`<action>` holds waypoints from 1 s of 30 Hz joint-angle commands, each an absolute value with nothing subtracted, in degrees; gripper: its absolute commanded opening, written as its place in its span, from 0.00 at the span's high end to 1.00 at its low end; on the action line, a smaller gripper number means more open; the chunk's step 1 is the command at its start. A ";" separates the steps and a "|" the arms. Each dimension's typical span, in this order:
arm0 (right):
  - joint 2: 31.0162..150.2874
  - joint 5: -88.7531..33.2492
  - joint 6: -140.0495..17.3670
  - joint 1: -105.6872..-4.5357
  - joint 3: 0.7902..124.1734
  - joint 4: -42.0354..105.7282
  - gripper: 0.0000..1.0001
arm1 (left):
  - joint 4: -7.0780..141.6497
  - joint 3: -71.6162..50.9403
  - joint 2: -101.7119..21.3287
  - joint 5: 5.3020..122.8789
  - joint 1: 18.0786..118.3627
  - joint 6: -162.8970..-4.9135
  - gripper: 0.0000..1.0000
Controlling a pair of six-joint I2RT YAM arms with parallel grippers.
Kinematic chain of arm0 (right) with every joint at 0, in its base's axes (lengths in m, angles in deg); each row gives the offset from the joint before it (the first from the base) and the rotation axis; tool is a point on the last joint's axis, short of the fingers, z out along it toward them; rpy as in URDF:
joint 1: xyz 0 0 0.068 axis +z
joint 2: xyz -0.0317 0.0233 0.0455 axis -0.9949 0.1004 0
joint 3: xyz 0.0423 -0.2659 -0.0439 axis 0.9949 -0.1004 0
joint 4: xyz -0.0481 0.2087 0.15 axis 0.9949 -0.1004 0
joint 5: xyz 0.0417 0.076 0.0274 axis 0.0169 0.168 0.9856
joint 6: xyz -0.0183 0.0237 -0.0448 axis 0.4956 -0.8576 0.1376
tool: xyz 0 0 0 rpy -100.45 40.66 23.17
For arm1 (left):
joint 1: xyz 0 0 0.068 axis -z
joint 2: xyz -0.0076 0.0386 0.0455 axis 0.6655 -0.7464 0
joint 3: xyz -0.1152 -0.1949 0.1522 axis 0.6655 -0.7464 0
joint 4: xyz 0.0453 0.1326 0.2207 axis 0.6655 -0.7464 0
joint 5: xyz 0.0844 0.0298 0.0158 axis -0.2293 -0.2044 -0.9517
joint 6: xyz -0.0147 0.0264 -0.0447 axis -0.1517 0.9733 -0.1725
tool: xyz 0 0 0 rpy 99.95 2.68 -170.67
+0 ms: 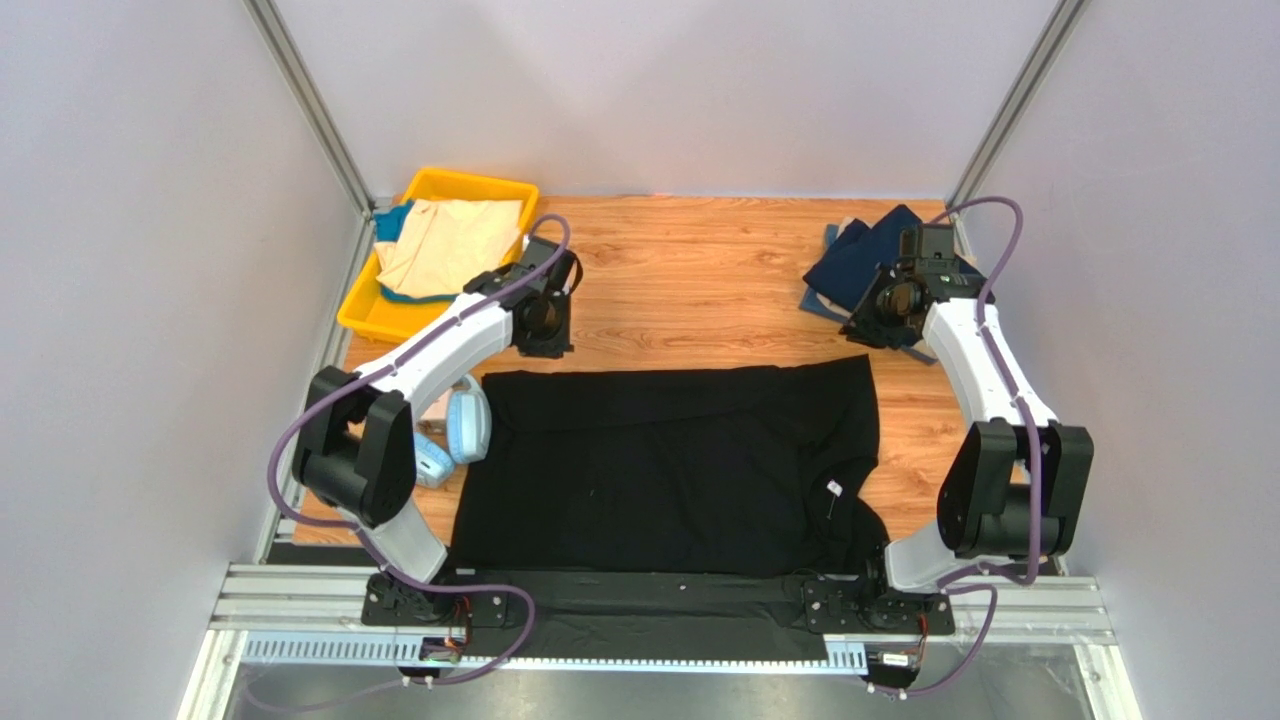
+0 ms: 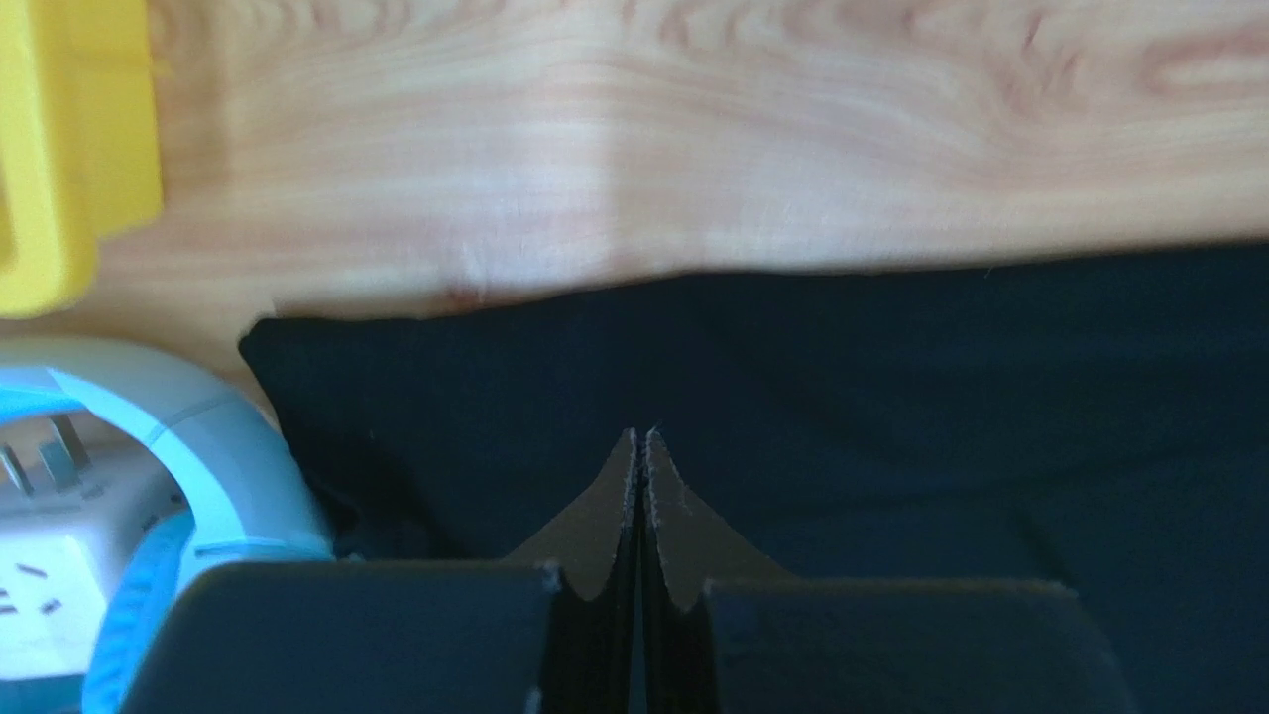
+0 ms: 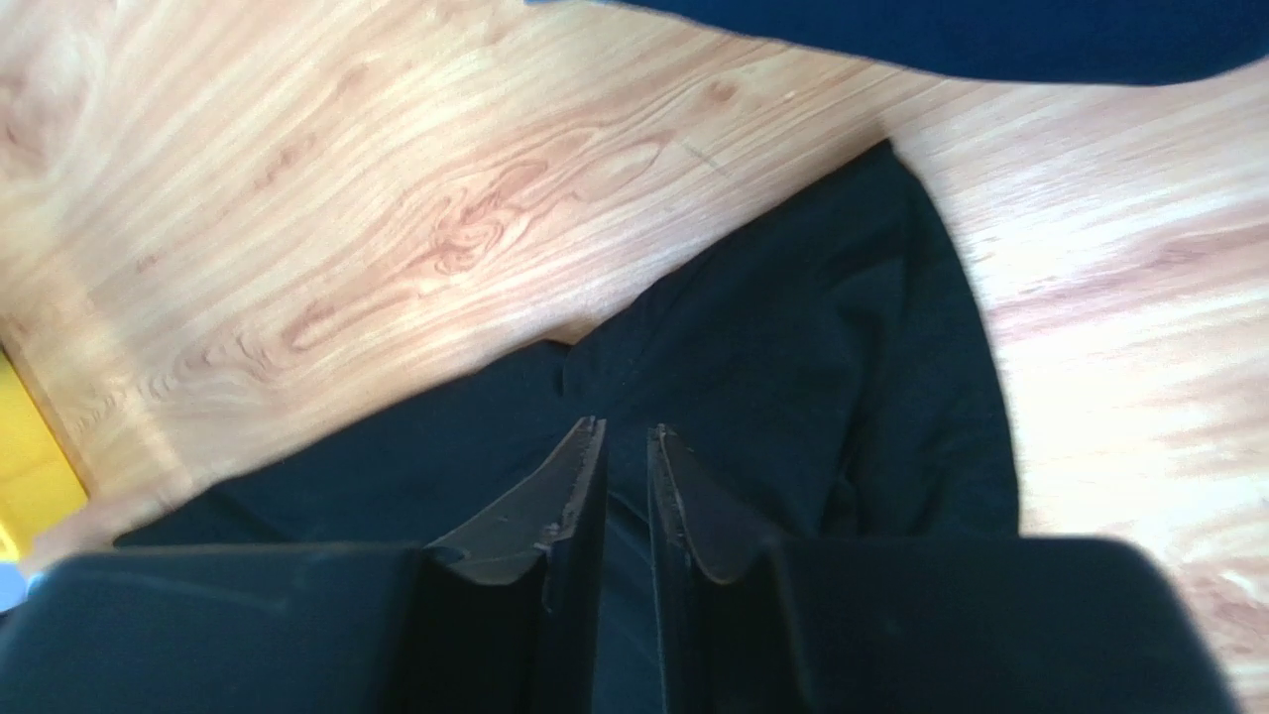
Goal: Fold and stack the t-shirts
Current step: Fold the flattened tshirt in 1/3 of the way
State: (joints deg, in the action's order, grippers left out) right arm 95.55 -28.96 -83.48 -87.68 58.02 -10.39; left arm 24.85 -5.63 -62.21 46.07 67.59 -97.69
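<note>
Black t-shirt's (image 1: 669,465) far edge meets open table (image 1: 706,285) wood.

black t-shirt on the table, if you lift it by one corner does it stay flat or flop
Probably floppy: the black t-shirt lies flat as thin cloth, with bunched folds at one edge, so a lifted corner would likely drape. Pushed, it would probably wrinkle rather than slide whole on the wooden table.

Under the left gripper (image 2: 642,439) the black t-shirt (image 2: 894,387) is matt, soft cloth. Beyond the gripper the tabletop (image 2: 745,134) is smooth wood with a clear grain. To its left, the yellow tray (image 2: 60,149) and the light-blue headphones (image 2: 194,429) are smooth plastic, a little shiny.
</note>
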 commanded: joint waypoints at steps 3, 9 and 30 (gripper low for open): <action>102.82 -24.40 -80.55 -84.51 55.15 -9.83 1.00 | 29.85 -16.84 -60.41 50.38 67.47 -100.19 1.00; 106.42 -29.24 -80.72 -78.70 51.80 -6.15 1.00 | 31.87 -20.02 -62.43 51.17 67.56 -101.50 1.00; 125.23 -35.13 -82.47 -79.14 63.83 -10.18 1.00 | 28.54 -9.57 -74.82 51.08 67.21 -99.75 1.00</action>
